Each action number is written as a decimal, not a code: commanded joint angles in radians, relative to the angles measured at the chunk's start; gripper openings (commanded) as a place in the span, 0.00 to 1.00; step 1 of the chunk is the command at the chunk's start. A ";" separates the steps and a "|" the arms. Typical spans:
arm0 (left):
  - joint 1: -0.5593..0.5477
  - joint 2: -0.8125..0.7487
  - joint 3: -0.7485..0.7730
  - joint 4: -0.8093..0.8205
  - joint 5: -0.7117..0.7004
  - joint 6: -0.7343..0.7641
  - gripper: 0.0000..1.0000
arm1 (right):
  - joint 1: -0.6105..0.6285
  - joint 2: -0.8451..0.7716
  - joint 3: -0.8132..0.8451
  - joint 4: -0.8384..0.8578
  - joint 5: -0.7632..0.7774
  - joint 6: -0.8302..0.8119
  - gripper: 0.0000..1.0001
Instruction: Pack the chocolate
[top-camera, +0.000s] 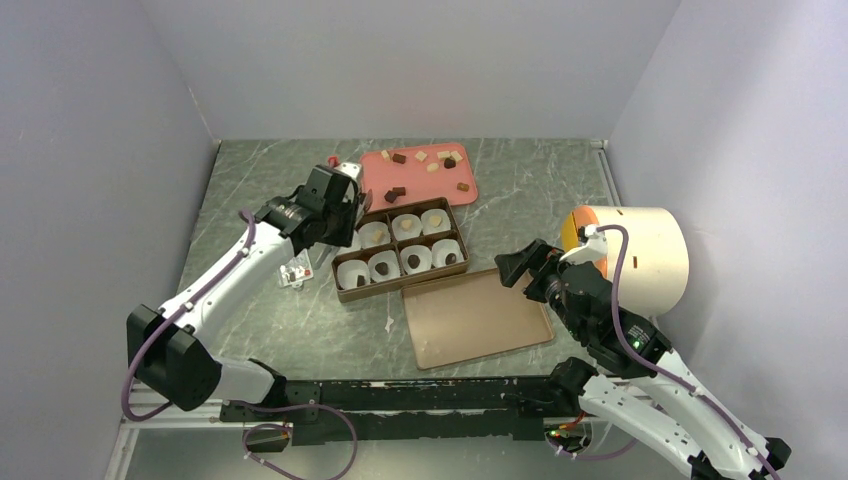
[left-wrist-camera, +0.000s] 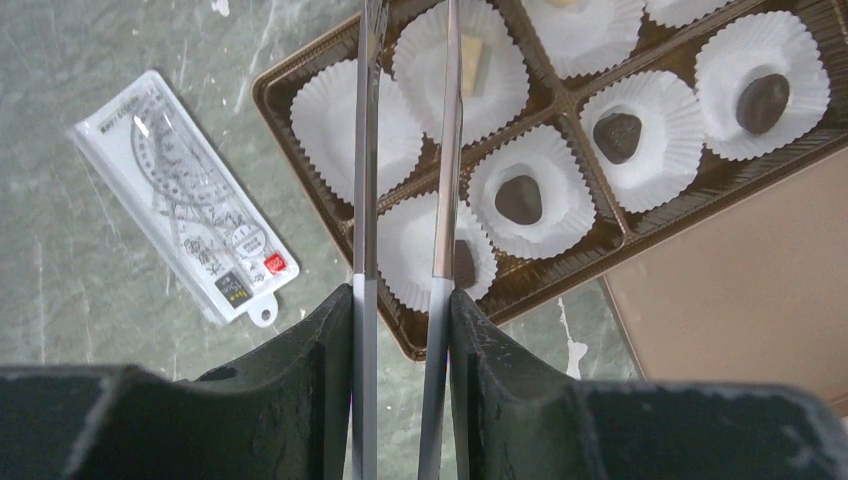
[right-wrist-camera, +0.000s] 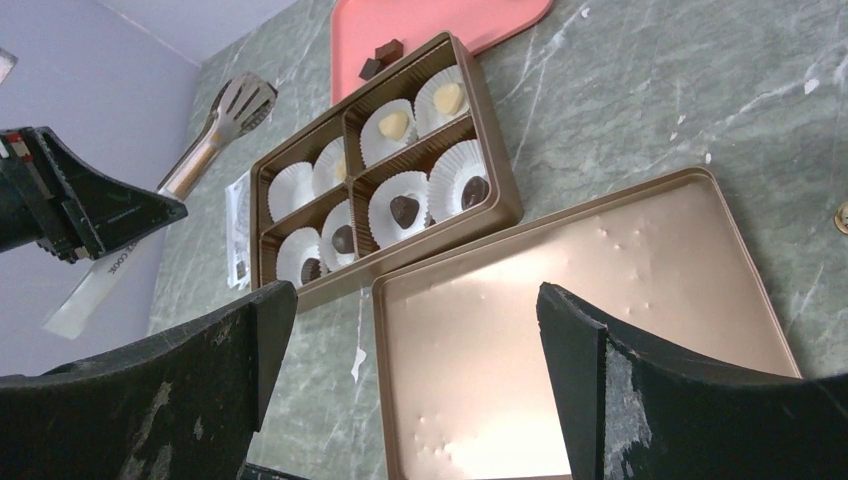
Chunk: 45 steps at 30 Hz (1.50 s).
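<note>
A brown box (top-camera: 345, 294) holds white paper cups. Dark chocolate (left-wrist-camera: 520, 200) lies in the near row's cups and cream pieces (right-wrist-camera: 397, 122) in the far row. The cup at the far left (left-wrist-camera: 345, 125) looks empty. More chocolate chunks (top-camera: 398, 158) lie loose on the pink tray (top-camera: 425, 185). My left gripper (left-wrist-camera: 403, 300) is shut on metal tongs (left-wrist-camera: 366, 150). Their arms reach over the box's left cups and their head (right-wrist-camera: 245, 100) sits beside the pink tray. My right gripper (right-wrist-camera: 412, 300) is open above the box lid (right-wrist-camera: 640, 300).
The gold-brown lid (top-camera: 475, 318) lies right of the box, near the front. A clear ruler packet (left-wrist-camera: 180, 200) lies left of the box. A large white roll (top-camera: 645, 255) stands at the right wall, close behind my right arm.
</note>
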 joint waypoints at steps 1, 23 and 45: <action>0.007 -0.044 -0.006 -0.034 -0.034 -0.058 0.26 | -0.002 -0.002 -0.001 0.046 -0.014 -0.003 0.96; 0.015 -0.041 -0.097 -0.144 -0.079 -0.100 0.28 | -0.001 -0.002 0.030 0.023 -0.012 -0.010 0.96; 0.015 -0.003 -0.101 -0.102 -0.084 -0.074 0.44 | -0.001 -0.017 0.024 0.018 0.000 -0.001 0.96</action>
